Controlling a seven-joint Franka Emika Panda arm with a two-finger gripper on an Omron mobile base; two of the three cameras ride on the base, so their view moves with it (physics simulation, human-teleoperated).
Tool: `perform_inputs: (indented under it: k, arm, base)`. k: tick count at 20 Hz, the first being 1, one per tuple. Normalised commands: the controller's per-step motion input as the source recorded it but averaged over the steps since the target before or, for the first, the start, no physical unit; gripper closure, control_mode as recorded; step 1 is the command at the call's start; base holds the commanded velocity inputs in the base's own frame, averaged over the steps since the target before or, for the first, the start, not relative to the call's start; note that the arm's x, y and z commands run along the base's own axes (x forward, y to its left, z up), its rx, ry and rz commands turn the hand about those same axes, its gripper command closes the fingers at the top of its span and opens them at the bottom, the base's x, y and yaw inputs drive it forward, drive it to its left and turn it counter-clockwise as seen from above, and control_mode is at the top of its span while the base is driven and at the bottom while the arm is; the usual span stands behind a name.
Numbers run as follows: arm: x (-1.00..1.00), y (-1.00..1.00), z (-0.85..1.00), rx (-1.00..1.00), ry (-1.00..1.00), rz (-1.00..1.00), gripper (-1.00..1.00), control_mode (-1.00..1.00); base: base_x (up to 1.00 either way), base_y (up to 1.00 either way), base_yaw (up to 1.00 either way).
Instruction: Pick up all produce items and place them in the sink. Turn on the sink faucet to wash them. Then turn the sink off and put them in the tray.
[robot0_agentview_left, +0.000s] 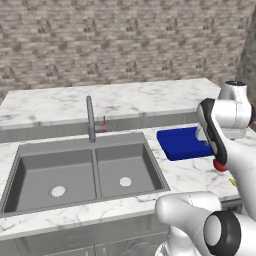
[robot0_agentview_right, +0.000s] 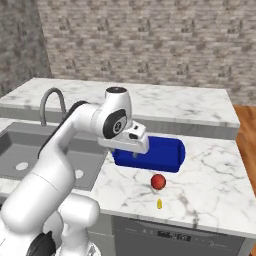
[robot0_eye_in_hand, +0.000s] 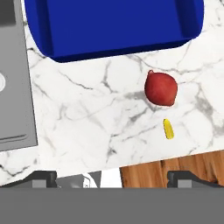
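- While the gripper (robot0_eye_in_hand: 112, 177) hangs wide open and empty above the counter (robot0_agentview_right: 210, 185), nothing is held.
- 1 red fruit (robot0_eye_in_hand: 161, 89) and 1 small yellow item (robot0_eye_in_hand: 168, 129) are seen lying near the blue tray (robot0_eye_in_hand: 109, 26).
- Both sink (robot0_agentview_left: 90, 170) bowls are seen empty; the faucet (robot0_agentview_left: 90, 120) shows no water.
- Every step is judged left to do.

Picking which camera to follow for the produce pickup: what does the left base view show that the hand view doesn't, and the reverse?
Left base view alone: the sink faucet, both sink bowls with their drains, the raised back counter and the brick wall.
Hand view alone: the whole red fruit, the small yellow item beside it, and wood floor past the counter edge.
Both: the blue tray, empty, the marble counter, and part of the sink.
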Motion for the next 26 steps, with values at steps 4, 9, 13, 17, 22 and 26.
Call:
perform_inputs:
  k: [4,9,13,17,22,26]
  arm:
    - [0.00,-0.40,-0.24,0.00,0.04,-0.04,-1.00,-1.00]
    - [0.00,-0.40,-0.23,0.00,0.02,-0.02,-1.00,-1.00]
    - [0.00,-0.40,-0.23,0.00,0.02,0.00,-1.00,-1.00]
    - [0.00,-0.32,-0.21,0.00,0.01,0.00,-1.00,-1.00]
    - [0.05,-0.26,-0.22,0.00,0.03,0.00,-1.00,-1.00]
    - [0.22,-0.16,-0.24,0.00,0.02,0.00,-1.00,-1.00]
  base:
    - [0.00,0.00,0.00]
    - [0.00,0.00,0.00]
    - [0.00,0.00,0.00]
    - [0.00,0.00,0.00]
    - [0.00,0.00,0.00]
    - [0.00,0.00,0.00]
